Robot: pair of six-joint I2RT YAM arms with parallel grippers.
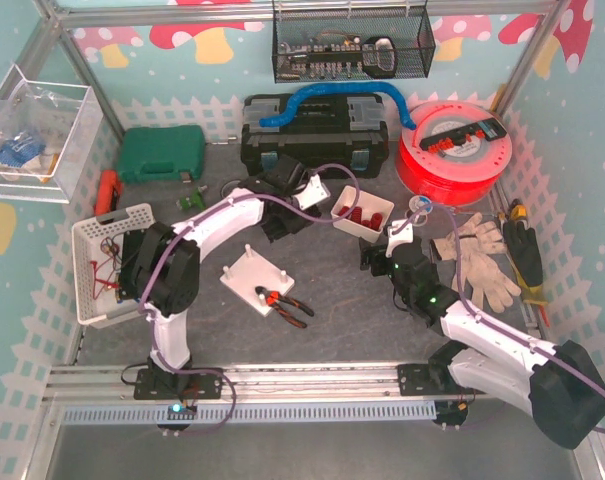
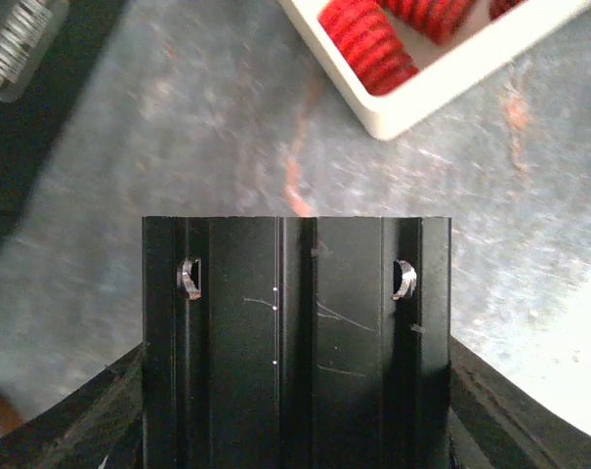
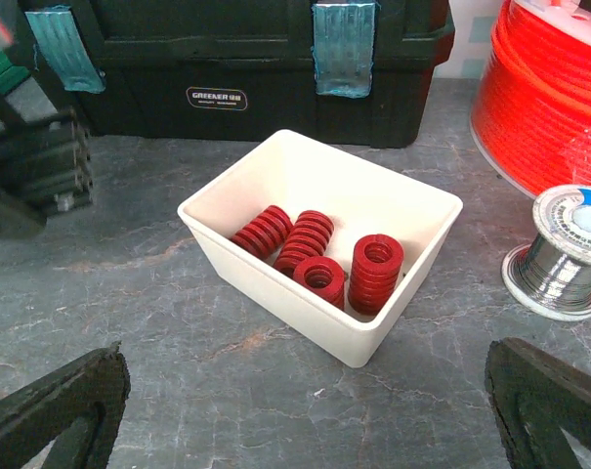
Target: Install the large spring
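Note:
Several red springs (image 3: 315,256) lie and stand in a white bin (image 3: 275,278) on the grey table, also in the top view (image 1: 362,212) and at the top right of the left wrist view (image 2: 442,78). A white base plate with pegs (image 1: 257,278) lies left of centre, with pliers (image 1: 282,303) beside it. My left gripper (image 1: 287,222) is partly open, holding a black part, just left of the bin; its black fingers (image 2: 227,332) grip the part. My right gripper (image 3: 305,357) is open and empty, well above the table in front of the bin, also in the top view (image 1: 379,260).
A black toolbox (image 1: 312,135) stands behind the bin. A red filament reel (image 1: 452,150) and a solder spool (image 3: 569,249) sit to the right, with gloves (image 1: 477,255) further right. A white basket (image 1: 102,260) and a green case (image 1: 160,153) are on the left.

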